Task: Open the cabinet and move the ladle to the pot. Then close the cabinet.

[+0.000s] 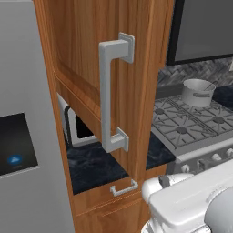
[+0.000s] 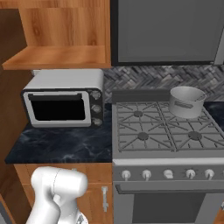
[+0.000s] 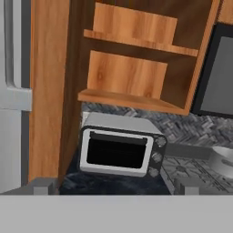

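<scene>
The wooden cabinet stands open, and both of its shelves look bare. Its door is swung out toward me, with the steel bar handle facing the left base view. On the stove's back right burner sits the grey pot. A thin grey stem, which looks like the ladle, leans on the pot's right rim. My gripper is open and holds nothing. It is drawn back from the cabinet and looks at the shelves from about their own height, with its fingertips wide apart.
A silver toaster oven stands on the dark marble counter under the cabinet. The gas stove is to its right, below a dark microwave. A grey fridge flanks the open door on the left.
</scene>
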